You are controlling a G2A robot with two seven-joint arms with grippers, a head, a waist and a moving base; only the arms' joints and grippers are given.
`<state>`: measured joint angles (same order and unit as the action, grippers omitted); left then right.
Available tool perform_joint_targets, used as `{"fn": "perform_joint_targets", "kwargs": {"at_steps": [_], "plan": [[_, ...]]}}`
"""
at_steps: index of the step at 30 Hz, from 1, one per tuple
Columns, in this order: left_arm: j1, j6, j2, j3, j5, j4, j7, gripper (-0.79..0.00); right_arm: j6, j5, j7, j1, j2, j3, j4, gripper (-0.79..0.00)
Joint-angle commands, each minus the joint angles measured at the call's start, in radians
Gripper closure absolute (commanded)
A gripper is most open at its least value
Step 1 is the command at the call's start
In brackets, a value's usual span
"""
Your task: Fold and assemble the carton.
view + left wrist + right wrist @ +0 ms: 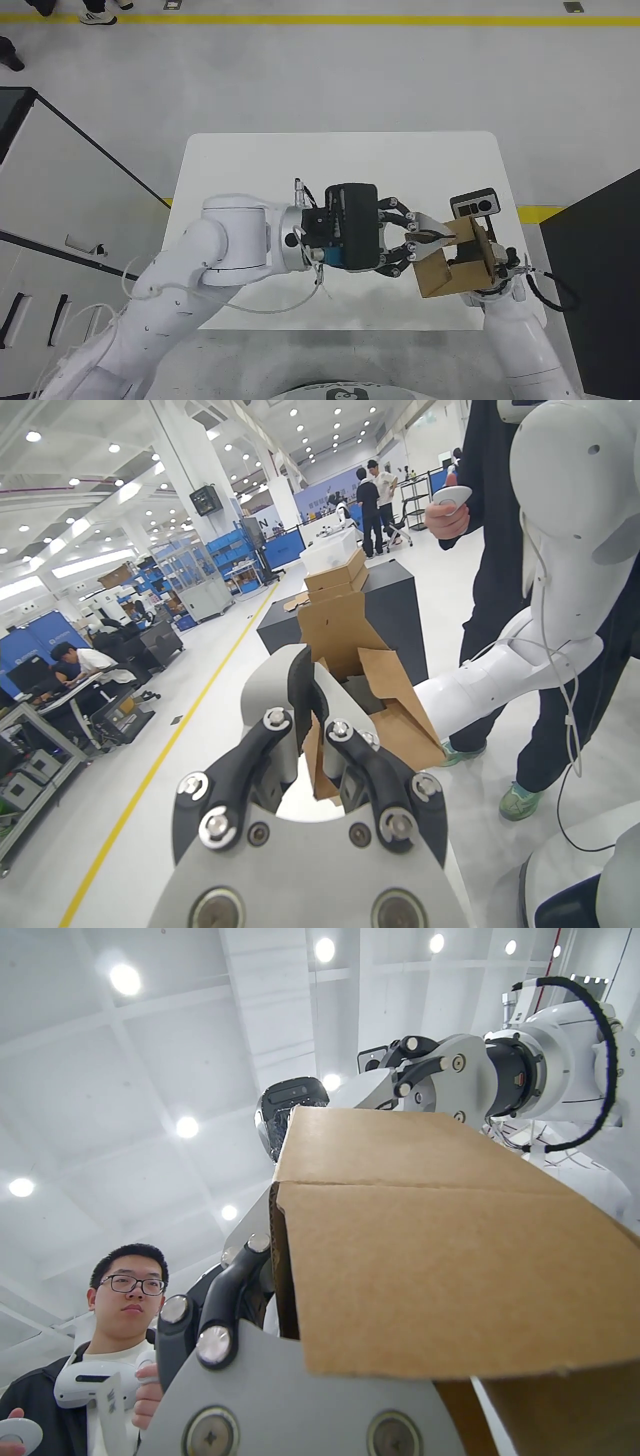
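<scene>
Top view first: places the carton [448, 268] over the right part of the table [300, 170], close to the robot's edge, part-folded, with walls up and flaps loose. Finds the left gripper [432, 237] stretched across from the left side and meeting the carton at its nearer edge. Shows, from the left wrist view, both pads [302, 680] closed tight on one cardboard flap, with nothing else in the grip. Puts the right gripper [490, 258] on the far side of the carton, against an outer wall; cannot tell whether clamped or slack there, since hidden by the brown panel. Looks like a fold in mid-course, judging by the raised flap and the open box mouth. To do it well: keep the pinch close to the crease, not out at the flap's tip, so as to bend along the scored line and not buckle the board. Swing the flap in one steady arc toward the box mouth, and brace the opposite wall against the push. Ease off only once seated. Watch for tearing at the corner and for twisting the whole carton out of square.
</scene>
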<state>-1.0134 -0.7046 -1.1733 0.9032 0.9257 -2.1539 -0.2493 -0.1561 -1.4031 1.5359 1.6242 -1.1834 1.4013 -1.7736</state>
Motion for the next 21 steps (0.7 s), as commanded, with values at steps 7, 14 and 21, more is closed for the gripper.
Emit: {"fn": "perform_joint_targets", "kwargs": {"at_steps": [7, 14, 21], "plan": [[0.017, 0.004, -0.012, -0.050, -0.012, 0.018, -0.012, 0.000, 0.000, 0.011, 0.000, 0.000, 0.008, -0.006, -0.010, 0.000], [0.023, 0.018, -0.015, -0.046, -0.004, 0.013, -0.024, 0.000, -0.010, 0.020, 0.000, -0.002, 0.015, -0.010, -0.012, 0.000], [0.016, 0.016, -0.016, -0.038, -0.004, 0.009, -0.035, 0.000, -0.026, 0.015, 0.000, -0.002, 0.021, -0.015, -0.011, 0.000]]}}
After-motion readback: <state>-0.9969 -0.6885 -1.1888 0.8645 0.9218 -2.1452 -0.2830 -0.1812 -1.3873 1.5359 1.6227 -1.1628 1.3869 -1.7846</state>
